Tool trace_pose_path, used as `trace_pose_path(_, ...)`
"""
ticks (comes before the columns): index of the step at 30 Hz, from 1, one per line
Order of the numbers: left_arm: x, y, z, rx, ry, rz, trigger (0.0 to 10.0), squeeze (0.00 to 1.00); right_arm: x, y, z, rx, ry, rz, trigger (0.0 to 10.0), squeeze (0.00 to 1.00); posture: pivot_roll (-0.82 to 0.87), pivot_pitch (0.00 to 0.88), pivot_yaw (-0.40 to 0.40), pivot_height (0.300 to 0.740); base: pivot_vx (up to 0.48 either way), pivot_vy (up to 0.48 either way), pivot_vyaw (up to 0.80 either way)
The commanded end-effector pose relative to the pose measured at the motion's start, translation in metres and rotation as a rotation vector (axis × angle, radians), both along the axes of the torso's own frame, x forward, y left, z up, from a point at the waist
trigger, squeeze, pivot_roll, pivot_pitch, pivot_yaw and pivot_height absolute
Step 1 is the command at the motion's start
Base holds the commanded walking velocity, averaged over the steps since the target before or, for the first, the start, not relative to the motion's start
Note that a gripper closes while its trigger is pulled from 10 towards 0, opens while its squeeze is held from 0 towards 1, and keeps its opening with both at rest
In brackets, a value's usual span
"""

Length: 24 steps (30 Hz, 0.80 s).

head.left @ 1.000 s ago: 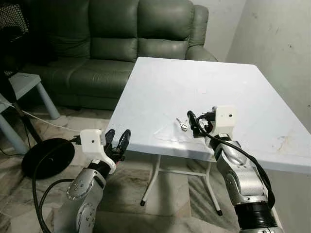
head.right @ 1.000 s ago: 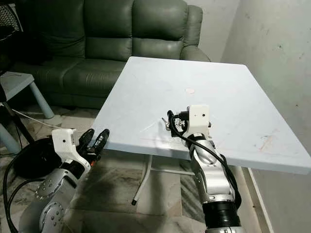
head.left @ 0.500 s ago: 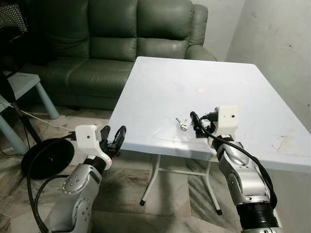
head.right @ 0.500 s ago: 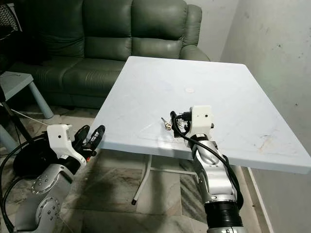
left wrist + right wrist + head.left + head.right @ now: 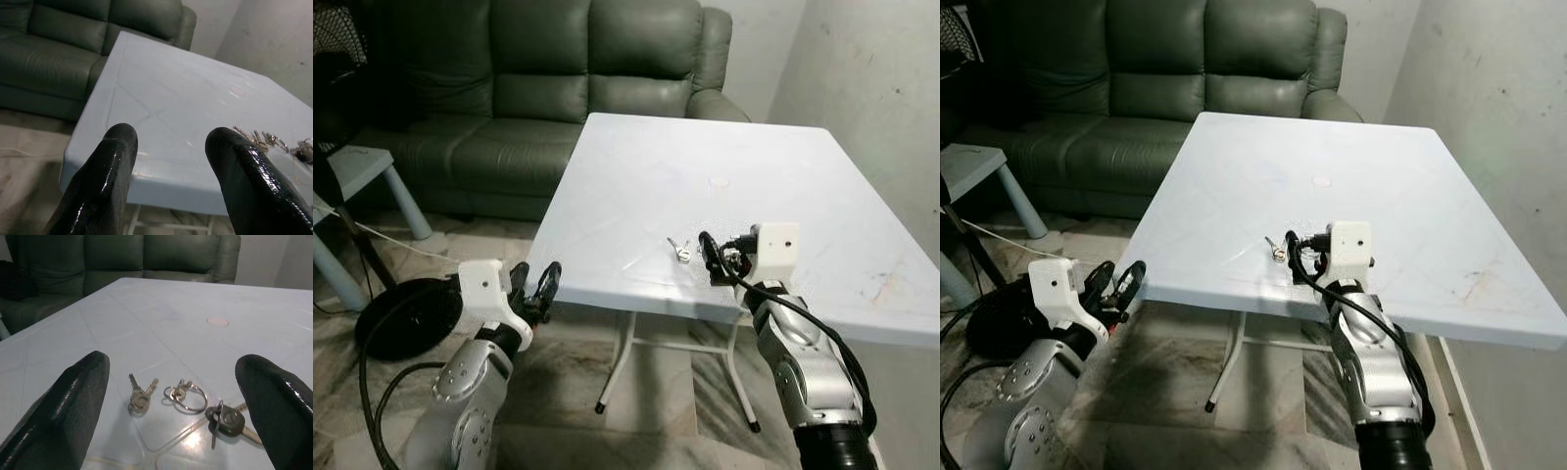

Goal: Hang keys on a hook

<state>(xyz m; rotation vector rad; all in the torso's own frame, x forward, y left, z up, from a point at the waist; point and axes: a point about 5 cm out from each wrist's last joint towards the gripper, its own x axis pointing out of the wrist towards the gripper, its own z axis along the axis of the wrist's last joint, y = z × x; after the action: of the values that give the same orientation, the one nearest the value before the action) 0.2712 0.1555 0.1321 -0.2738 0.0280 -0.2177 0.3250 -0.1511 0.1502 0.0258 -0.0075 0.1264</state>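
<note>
Keys lie flat on the white counter; the right claw, fingers spread apart, could skid over them. Left claw hangs open beside the edge.

A dark green leather sofa stands behind the white folding counter. A pale plaster wall rises just beside the counter. Near the sofa's end is a light blue side table on a marbled tile floor.
</note>
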Motion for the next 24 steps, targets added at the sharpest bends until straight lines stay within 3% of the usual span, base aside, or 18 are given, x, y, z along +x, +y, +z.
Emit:
trace_pose_path(1,-0.0029,-0.0019,0.0036,0.004,-0.005,-0.007,10.0,0.0,-0.0035,-0.0003,0.0029,0.009,-0.005,0.009,10.0,0.0,0.2,0.071,-0.034,0.74,0.0,0.0,0.0)
trace_pose_path(24,-0.0097,-0.0029,0.0115,0.0,-0.002,-0.015,10.0,0.0,-0.0074,-0.0005,0.0034,-0.002,0.031,-0.009,10.0,0.0,0.2,0.125,-0.033,0.74,0.0,0.0,0.0)
